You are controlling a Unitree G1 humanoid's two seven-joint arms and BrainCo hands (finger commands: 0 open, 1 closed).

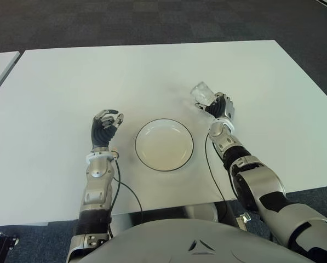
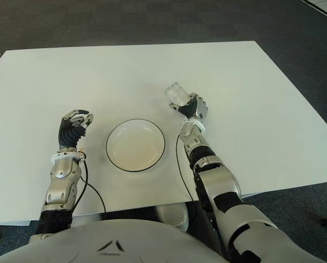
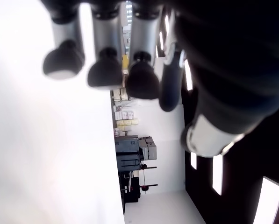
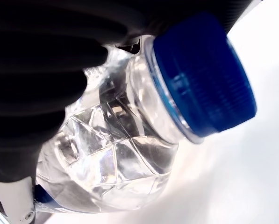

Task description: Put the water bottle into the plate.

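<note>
Item 1, water bottle point(image 1: 202, 93): a clear, faceted plastic bottle with a blue cap point(image 4: 205, 74). It was held in the right hand point(image 1: 220, 107), its clear body projecting beyond the fingertips on the side away from the robot and tilted, not upright. In the right wrist view the black fingers point(image 4: 41, 70) wrapped the shoulder of the bottle just behind the cap, with the cap clear of them. Whether the bottle's far end touched the table could not be told.

Item 2, right hand: fingers curled firmly around the bottle, positioned beyond and to the right of the plate, apart from its rim.

Item 3, plate point(image 1: 144, 156): a round white dish with a thin dark rim, lying flat on the table between the two hands, nothing in it. The bottle was outside it, past the far right part of its rim.

Item 4, left hand point(image 1: 104, 128): shown just left of the plate, palm facing sideways toward the plate, fingers loosely bent and holding nothing. In the left wrist view its fingertips point(image 3: 106, 72) hung free with no object between them.

Item 5, table point(image 1: 70, 87): a white top carrying the plate.
</note>
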